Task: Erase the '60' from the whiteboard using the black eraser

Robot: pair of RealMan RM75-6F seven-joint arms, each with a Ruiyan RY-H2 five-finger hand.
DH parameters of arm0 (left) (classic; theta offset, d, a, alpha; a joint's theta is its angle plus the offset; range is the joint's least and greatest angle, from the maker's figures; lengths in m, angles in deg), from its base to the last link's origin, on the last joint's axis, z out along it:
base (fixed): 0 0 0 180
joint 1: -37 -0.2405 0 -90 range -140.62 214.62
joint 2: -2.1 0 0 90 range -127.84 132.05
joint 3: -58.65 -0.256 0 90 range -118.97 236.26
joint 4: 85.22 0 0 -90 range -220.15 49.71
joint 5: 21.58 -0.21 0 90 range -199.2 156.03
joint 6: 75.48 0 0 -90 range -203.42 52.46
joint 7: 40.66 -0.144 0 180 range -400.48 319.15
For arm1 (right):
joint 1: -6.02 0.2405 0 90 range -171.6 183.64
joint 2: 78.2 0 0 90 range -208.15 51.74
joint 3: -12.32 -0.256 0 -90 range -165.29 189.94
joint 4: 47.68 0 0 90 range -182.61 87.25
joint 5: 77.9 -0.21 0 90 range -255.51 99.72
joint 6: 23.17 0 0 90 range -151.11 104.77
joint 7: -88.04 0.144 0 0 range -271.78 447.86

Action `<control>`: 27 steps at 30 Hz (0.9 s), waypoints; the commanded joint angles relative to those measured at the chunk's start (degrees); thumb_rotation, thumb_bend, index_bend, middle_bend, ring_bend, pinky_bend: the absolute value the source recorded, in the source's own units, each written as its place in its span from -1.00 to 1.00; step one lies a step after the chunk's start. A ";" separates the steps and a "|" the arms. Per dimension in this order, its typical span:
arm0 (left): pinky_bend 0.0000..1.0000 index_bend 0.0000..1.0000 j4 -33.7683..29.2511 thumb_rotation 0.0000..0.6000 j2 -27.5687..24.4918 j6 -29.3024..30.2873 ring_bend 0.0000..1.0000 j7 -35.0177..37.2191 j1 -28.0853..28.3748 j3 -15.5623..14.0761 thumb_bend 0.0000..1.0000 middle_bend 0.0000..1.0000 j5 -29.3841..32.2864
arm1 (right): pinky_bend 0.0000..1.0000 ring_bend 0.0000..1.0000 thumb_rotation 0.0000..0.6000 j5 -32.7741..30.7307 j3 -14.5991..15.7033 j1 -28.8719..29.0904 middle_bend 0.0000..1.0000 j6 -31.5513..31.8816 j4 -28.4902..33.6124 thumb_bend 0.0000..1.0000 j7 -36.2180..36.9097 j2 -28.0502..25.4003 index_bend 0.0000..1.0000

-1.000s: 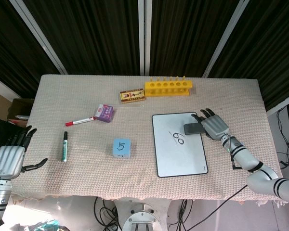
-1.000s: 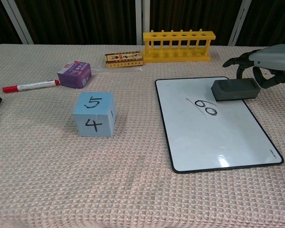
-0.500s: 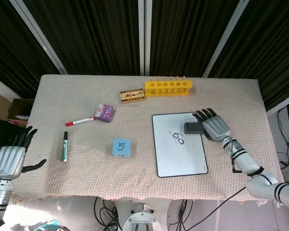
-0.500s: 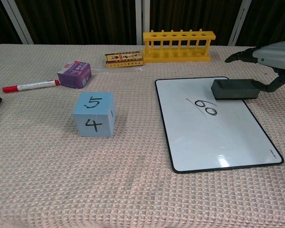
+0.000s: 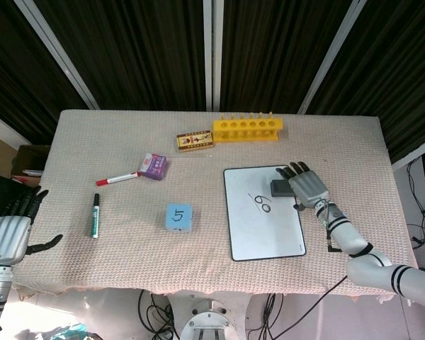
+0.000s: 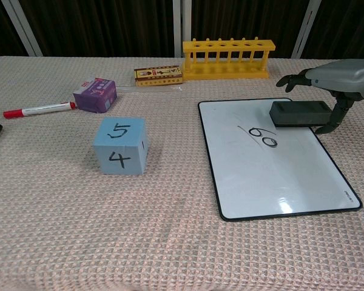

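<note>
The whiteboard [image 5: 265, 227] [image 6: 273, 176] lies right of the table's middle with '60' [image 5: 261, 204] [image 6: 264, 136] written in its upper half. On the board's top right corner rests the black eraser [image 5: 280, 187] [image 6: 299, 113]. My right hand [image 5: 308, 185] [image 6: 337, 76] hovers over the eraser's right end, fingers stretched out above it and thumb hanging down beside its near right edge. No grip shows. My left hand [image 5: 6, 237] is far off at the table's left front edge, fingers spread, holding nothing.
A blue cube [image 5: 178, 217] [image 6: 120, 145] stands left of the board. Behind it are a yellow tube rack [image 5: 246, 129] [image 6: 229, 57], a small carton [image 5: 195, 142], a purple box [image 5: 154, 166] and a red marker [image 5: 117, 178]; a green marker [image 5: 95, 215] lies left of the cube.
My right hand's fingers uncurled from around the eraser, then the hand slid left over its right end. The eraser stayed on the board. The left hand barely moved.
</note>
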 commanded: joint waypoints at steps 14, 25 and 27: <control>-0.60 -0.83 0.92 0.43 -0.40 -0.79 -0.81 1.80 0.37 -0.07 -0.74 -0.88 -0.15 | -0.47 -0.62 1.00 -5.35 -0.42 0.73 -0.42 2.42 -2.36 -0.62 -4.54 3.53 -0.70; -0.60 -0.83 1.93 0.44 0.18 -1.01 -0.81 3.04 0.25 -0.18 -0.74 -0.88 0.16 | -0.27 -0.43 1.00 -4.95 0.22 0.40 -0.23 3.48 -3.26 -0.60 -4.98 4.51 -0.44; -0.60 -0.83 2.12 0.45 0.43 -1.39 -0.81 3.23 0.35 -0.25 -0.75 -0.88 0.27 | -0.24 -0.40 1.00 -4.89 0.18 0.29 -0.20 3.87 -3.52 -0.60 -5.00 4.81 -0.41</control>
